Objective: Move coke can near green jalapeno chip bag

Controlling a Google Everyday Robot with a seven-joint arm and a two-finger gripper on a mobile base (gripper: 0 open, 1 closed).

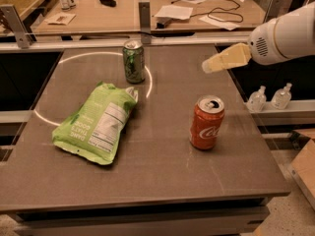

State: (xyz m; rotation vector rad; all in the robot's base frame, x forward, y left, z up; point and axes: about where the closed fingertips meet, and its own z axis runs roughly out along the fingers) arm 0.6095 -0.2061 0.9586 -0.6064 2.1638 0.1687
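Observation:
The coke can, red-orange with a silver top, stands upright on the right half of the grey table. The green jalapeno chip bag lies flat on the left half, label up, well apart from the can. My gripper hangs in the air above the table's right side. It is beyond and slightly right of the coke can, touches nothing, and extends from the white arm that enters from the right.
A dark green soda can stands at the back centre, just beyond the bag. A white ring is marked on the table. Two small clear bottles sit on a ledge to the right. A desk with papers and cables lies behind.

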